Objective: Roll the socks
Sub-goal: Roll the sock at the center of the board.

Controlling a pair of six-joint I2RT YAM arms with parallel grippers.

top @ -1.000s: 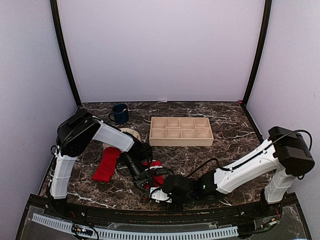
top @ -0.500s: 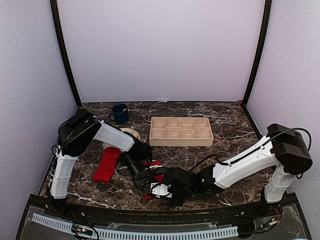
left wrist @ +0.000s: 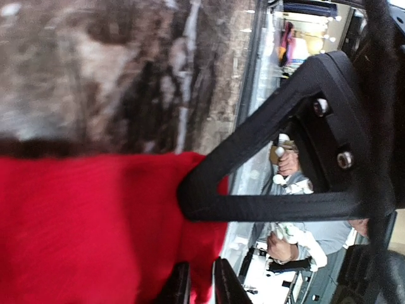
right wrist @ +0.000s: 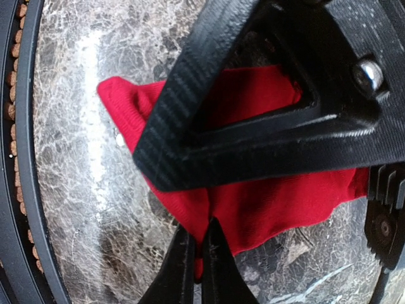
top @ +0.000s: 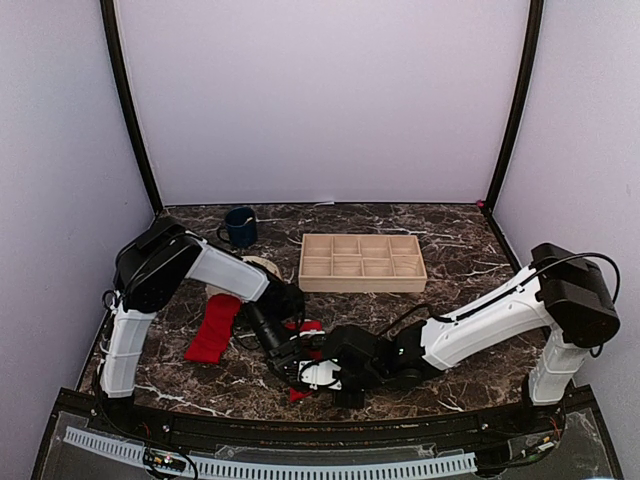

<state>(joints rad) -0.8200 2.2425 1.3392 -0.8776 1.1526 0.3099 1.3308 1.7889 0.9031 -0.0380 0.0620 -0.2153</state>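
My right end effector (right wrist: 201, 244) has its fingers pressed together on the near edge of the near sock (right wrist: 272, 202), with a fold of red fabric nipped between the tips. I judge that hold is there to lift the edge and turn it over as the start of a roll. The sock lies rumpled and partly folded on the marble surface (right wrist: 82, 190), close to the near rail, so the roll is not yet formed.

My left end effector (left wrist: 201, 284) comes in from the left onto the same sock. Its fingers stand slightly apart with red fabric in the slot between them; I cannot tell whether they bite on it or are letting go of it while the right one holds the cloth.

From above, both arms meet low at the near middle of the surface and crowd the sock, hiding most of it. The second sock (top: 212, 330) lies flat as a long strip to the left, beside the left arm and untouched. Beyond it a beige plate (top: 262, 264) peeks from behind that arm. A blue mug (top: 239, 226) and a wooden compartment tray (top: 362, 262) sit towards the far side, well apart from the work.
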